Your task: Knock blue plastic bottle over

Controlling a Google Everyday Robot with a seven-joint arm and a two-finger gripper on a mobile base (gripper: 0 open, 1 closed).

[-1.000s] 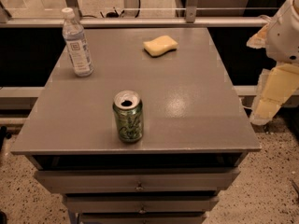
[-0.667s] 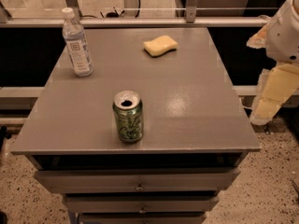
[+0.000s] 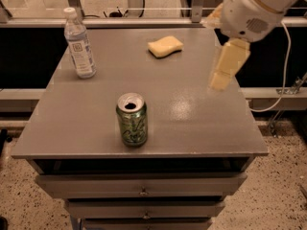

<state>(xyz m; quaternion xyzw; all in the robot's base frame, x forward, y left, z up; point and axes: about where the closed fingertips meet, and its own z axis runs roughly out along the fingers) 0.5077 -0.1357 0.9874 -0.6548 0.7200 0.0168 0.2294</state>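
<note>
The blue plastic bottle (image 3: pixel 80 44) is a slim clear bottle with a white cap and a pale label. It stands upright at the table's far left corner. My gripper (image 3: pixel 224 67) is pale yellow and hangs from the white arm (image 3: pixel 252 6) above the table's right side, far to the right of the bottle and apart from it. It holds nothing that I can see.
A green soda can (image 3: pixel 132 119) stands upright near the front middle of the grey table (image 3: pixel 192 123). A yellow sponge (image 3: pixel 165 46) lies at the far middle. Drawers sit under the tabletop. A rail and cables run behind the table.
The arm and gripper have swung left, from beside the table's right edge to above its right side. The bottle, can and sponge have not moved.
</note>
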